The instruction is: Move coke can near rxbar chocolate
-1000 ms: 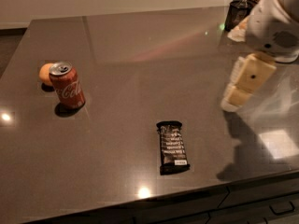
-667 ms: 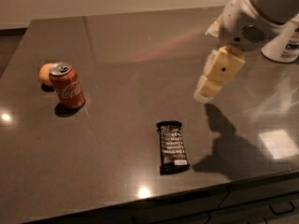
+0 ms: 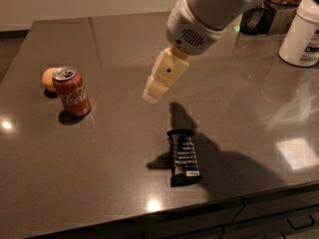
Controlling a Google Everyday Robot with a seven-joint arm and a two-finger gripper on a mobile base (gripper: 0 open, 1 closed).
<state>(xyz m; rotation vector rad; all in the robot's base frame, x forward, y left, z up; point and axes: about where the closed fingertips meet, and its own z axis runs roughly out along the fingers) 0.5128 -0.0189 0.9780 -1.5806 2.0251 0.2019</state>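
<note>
The coke can (image 3: 72,90), red with white script and a silver top, stands upright at the left of the dark countertop. The rxbar chocolate (image 3: 183,157), a flat black wrapped bar with white lettering, lies near the front edge at the centre. My gripper (image 3: 155,88), cream-coloured below the white arm, hangs above the counter between the two, to the right of the can and above-left of the bar. It holds nothing that I can see.
An orange fruit (image 3: 49,78) sits just behind-left of the can, touching or nearly so. A white jar (image 3: 302,32) stands at the back right, with dark packages (image 3: 259,16) behind it. The counter's front edge (image 3: 209,208) runs just below the bar.
The arm has swung leftward across the counter, from the right edge to above the middle, nearer the can. The can, fruit and bar have not moved.
</note>
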